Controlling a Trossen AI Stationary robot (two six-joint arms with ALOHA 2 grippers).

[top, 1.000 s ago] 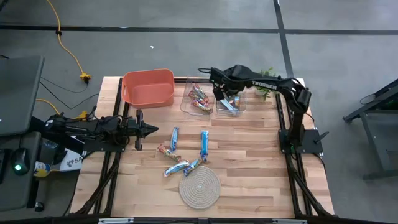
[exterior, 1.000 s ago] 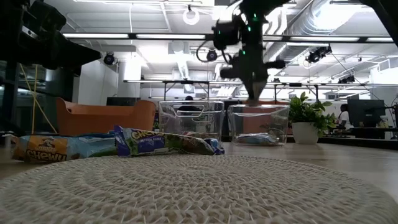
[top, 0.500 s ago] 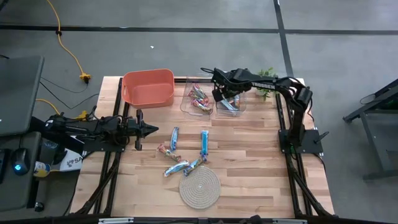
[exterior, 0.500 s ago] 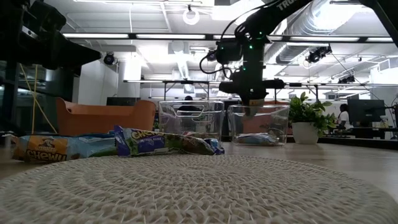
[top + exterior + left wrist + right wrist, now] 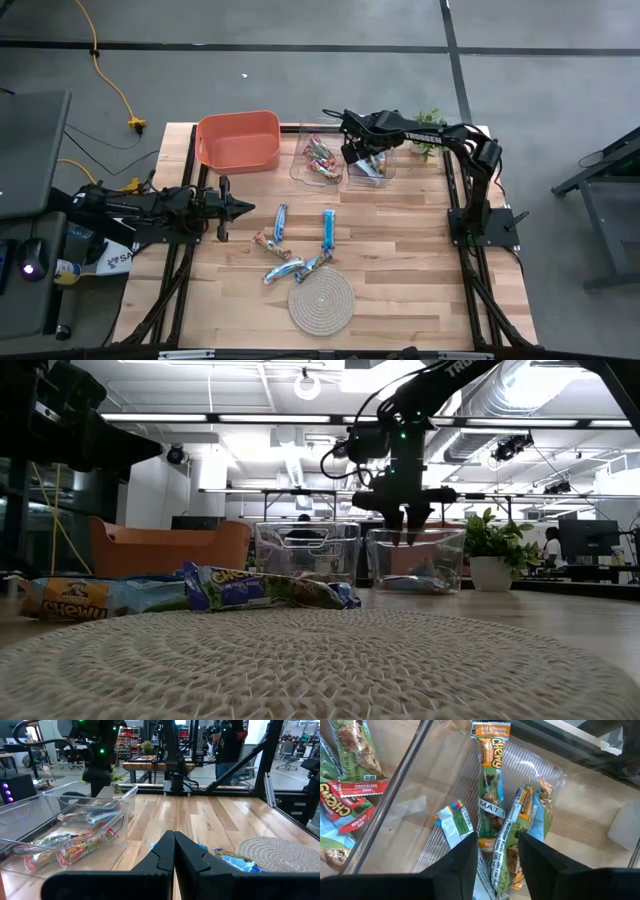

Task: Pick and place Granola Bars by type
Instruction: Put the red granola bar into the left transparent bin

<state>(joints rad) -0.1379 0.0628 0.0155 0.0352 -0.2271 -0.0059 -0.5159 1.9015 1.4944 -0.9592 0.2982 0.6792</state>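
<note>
orange bin, blue bars, tan coiled mat

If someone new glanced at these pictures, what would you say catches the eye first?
The right claw, open and empty, hangs over the right clear bin at the table's far edge. The orange tub glows at the far left, and loose granola bars lie mid-table near the round rope mat.

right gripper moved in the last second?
Yes. In the low view the right gripper has dropped to the rim of the clear bin, and its fingers now stand apart over the bars there.
</note>
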